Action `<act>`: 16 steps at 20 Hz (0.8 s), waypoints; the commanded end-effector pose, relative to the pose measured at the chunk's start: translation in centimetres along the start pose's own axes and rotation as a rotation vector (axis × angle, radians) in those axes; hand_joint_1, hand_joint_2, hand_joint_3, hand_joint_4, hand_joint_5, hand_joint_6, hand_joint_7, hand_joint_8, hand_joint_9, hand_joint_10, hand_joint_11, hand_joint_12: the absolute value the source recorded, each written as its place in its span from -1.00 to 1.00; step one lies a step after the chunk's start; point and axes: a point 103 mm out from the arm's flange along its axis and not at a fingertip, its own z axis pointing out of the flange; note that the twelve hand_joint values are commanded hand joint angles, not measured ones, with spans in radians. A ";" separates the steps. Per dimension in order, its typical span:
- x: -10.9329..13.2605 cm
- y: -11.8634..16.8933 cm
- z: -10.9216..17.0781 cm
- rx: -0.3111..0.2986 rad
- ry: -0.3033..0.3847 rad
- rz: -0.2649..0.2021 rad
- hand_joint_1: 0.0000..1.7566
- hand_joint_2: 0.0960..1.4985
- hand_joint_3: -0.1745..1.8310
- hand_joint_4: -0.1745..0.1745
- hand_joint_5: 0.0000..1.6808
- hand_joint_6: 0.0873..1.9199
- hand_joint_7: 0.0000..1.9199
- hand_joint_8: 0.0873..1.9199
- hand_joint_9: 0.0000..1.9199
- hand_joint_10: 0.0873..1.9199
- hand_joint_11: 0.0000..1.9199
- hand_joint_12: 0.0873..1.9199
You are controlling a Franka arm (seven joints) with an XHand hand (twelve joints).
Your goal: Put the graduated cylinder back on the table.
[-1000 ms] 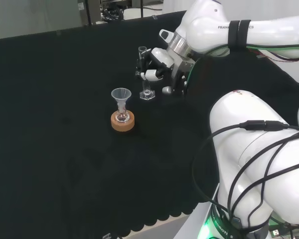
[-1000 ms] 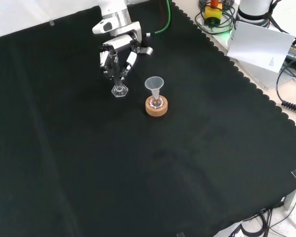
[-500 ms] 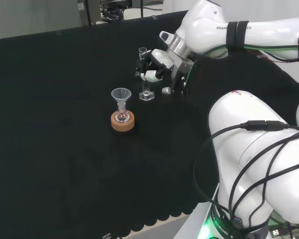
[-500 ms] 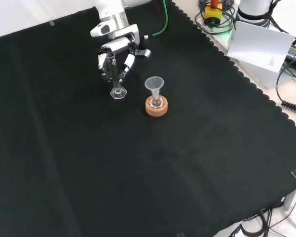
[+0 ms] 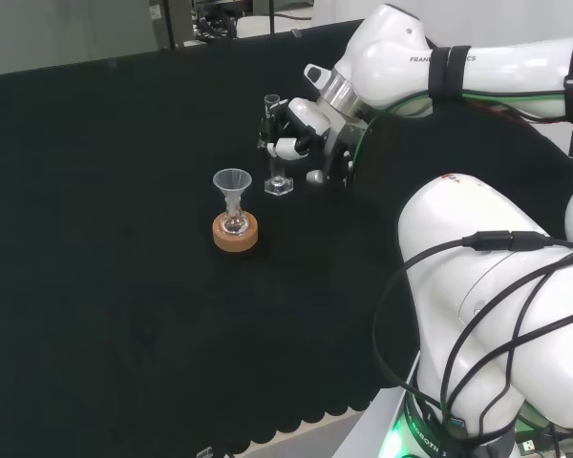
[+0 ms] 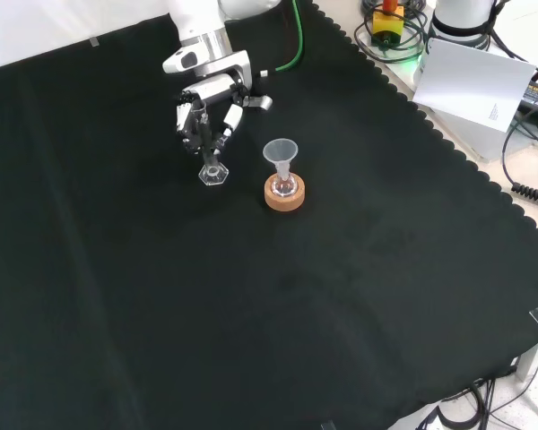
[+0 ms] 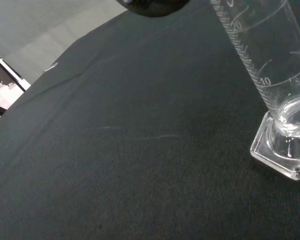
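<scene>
In the head view, past the funnel (image 5: 232, 179) in its flask on the cork ring (image 5: 235, 235), the graduated cylinder (image 5: 276, 143) stands upright with its hex base seemingly down on the black cloth (image 5: 95, 239), the hand (image 5: 296, 131) curled round its tube, so judged nearly done: release and retreat remain.

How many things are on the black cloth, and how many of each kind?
Graduated cylinder, held by the hand: 1
Funnel: 1
Small flask under the funnel: 1
Cork ring stand: 1
Total: 4
</scene>
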 end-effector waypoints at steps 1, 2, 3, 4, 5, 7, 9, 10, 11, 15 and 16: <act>0.1 0.0 0.2 0.006 -0.004 -0.005 0.42 0.51 -0.82 -1.00 0.05 0.15 -0.04 0.14 0.53 -1.00 0.22 -0.24; 0.2 0.0 0.2 0.010 -0.006 -0.009 0.42 0.52 -0.82 -1.00 0.04 0.15 -0.05 0.15 0.53 -1.00 0.22 -0.24; 0.1 -0.1 0.3 0.014 -0.001 -0.011 0.40 0.51 -0.83 -0.62 0.03 0.17 -0.02 0.11 0.52 -1.00 0.22 -0.23; 0.1 -0.1 0.3 0.019 0.011 -0.012 0.39 0.51 -0.83 -0.31 0.03 0.18 0.00 0.09 0.51 -1.00 0.22 -0.23; 0.0 -0.1 0.3 0.024 0.021 -0.015 0.38 0.51 -0.83 -0.11 0.02 0.19 0.01 0.07 0.50 -1.00 0.22 -0.22; -0.1 -0.1 0.4 0.033 0.033 -0.017 0.40 0.52 -0.83 -0.67 0.03 0.17 -0.03 0.12 0.49 -1.00 0.24 -0.20; -0.2 -0.2 0.3 0.037 0.043 -0.020 0.33 0.52 -0.82 -0.92 0.04 0.16 0.00 -0.15 0.47 -1.00 0.24 -0.17; -0.2 -0.2 0.3 0.039 0.045 -0.020 0.31 0.52 -0.83 -0.93 0.05 0.15 0.02 -0.27 0.46 -1.00 0.22 -0.15; -0.2 -0.2 0.2 0.041 0.045 -0.020 0.29 0.52 -0.83 -0.89 0.06 0.14 0.02 -0.35 0.45 -1.00 0.19 -0.12; 0.0 -0.2 0.0 0.034 0.035 -0.023 0.27 0.46 -0.92 -0.47 0.03 -0.32 -0.04 -0.45 0.38 -1.00 0.04 -0.02; 0.0 -0.2 0.0 0.032 0.033 -0.024 0.27 0.46 -0.96 -0.44 0.03 -0.37 -0.05 -0.45 0.37 -1.00 0.02 -0.01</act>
